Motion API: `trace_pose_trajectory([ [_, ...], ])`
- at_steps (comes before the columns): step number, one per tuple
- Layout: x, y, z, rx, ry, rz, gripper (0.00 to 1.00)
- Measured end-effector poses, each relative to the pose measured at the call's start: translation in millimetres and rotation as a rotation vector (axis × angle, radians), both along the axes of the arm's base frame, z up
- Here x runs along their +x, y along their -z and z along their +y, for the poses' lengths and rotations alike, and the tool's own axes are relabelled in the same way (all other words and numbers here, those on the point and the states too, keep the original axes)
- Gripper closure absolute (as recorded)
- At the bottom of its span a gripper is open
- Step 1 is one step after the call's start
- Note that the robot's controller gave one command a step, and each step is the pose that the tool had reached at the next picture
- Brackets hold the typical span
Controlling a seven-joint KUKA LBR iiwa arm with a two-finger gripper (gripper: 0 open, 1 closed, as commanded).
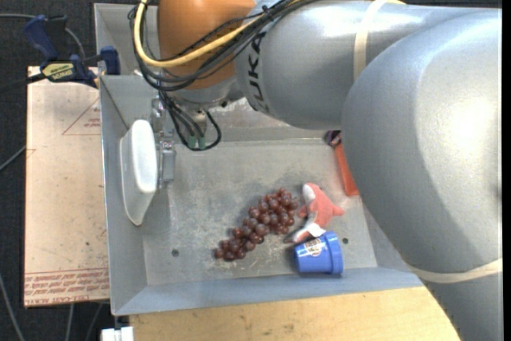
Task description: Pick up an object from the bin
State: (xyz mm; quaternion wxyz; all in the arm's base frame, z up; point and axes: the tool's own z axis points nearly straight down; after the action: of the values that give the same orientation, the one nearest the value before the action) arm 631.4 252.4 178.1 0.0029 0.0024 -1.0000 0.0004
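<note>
My gripper (166,165) is low at the bin's left side, under the orange wrist cover. It stands right against the right edge of a white oval dish-like thing (139,172) that leans on the bin's left wall. Whether it grips that white thing I cannot tell. A bunch of dark red grapes (259,224) lies on the bin floor to the lower right of the gripper, well apart from it.
Near the front right lie a blue cup (319,255) on its side and a pink-and-white thing (318,208). An orange-red stick (346,172) rests along the right wall. The big grey arm covers the bin's right and back parts.
</note>
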Motion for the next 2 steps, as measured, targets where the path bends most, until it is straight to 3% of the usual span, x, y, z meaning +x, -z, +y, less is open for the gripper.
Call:
trace_pose_trajectory([
  [1, 1.8, -5.2, -1.0, 0.002, 0.004, -0.007, 0.0],
  [2, 17.8, -32.2, -6.5, 0.002, -0.035, -0.003, 0.0],
])
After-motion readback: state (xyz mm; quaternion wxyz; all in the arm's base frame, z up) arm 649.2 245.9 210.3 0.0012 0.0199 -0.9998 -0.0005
